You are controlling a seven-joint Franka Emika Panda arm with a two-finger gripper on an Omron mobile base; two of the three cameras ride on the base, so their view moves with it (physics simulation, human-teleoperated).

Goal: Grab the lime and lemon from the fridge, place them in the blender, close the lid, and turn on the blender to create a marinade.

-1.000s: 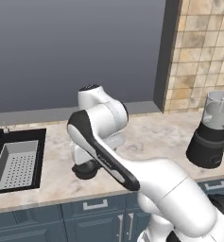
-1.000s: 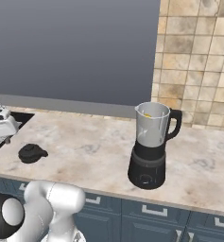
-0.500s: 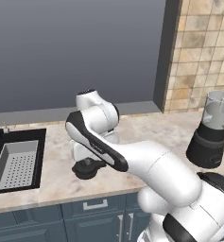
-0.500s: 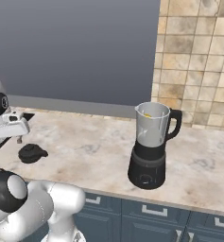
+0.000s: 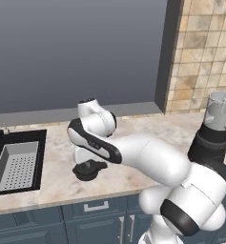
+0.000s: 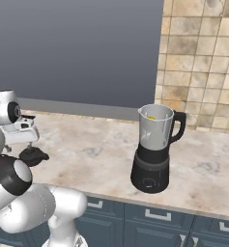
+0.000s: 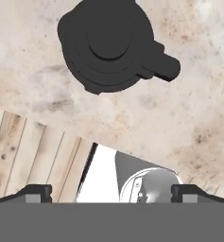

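The black round lid [image 7: 108, 45] lies flat on the marble counter with its side tab pointing away from the centre knob; it also shows as lid [image 5: 88, 170] and lid [image 6: 33, 155]. My gripper [image 7: 113, 193] hangs open above and to one side of it, apart from it, with nothing between its fingertips [image 7: 34, 191]. From the side the gripper [image 5: 87, 161] and gripper [image 6: 28, 143] sit above and to one side of the lid. The blender [image 6: 153, 150] stands uncovered at the right, a yellow lemon [image 6: 151, 117] inside its clear jar. The lime and the fridge are out of view.
A black sink [image 5: 1, 145] with a grey perforated basket [image 5: 16, 167] lies left of the lid. The counter's front edge [image 5: 62, 202] runs close below the lid. A tiled wall [image 6: 203, 62] backs the blender. My own arm arches between lid and blender [image 5: 213, 138].
The hand has swung in from the far left and settled above and to one side of the lid, while the elbow moved right. The lid and blender have not moved. The jaws stayed open.
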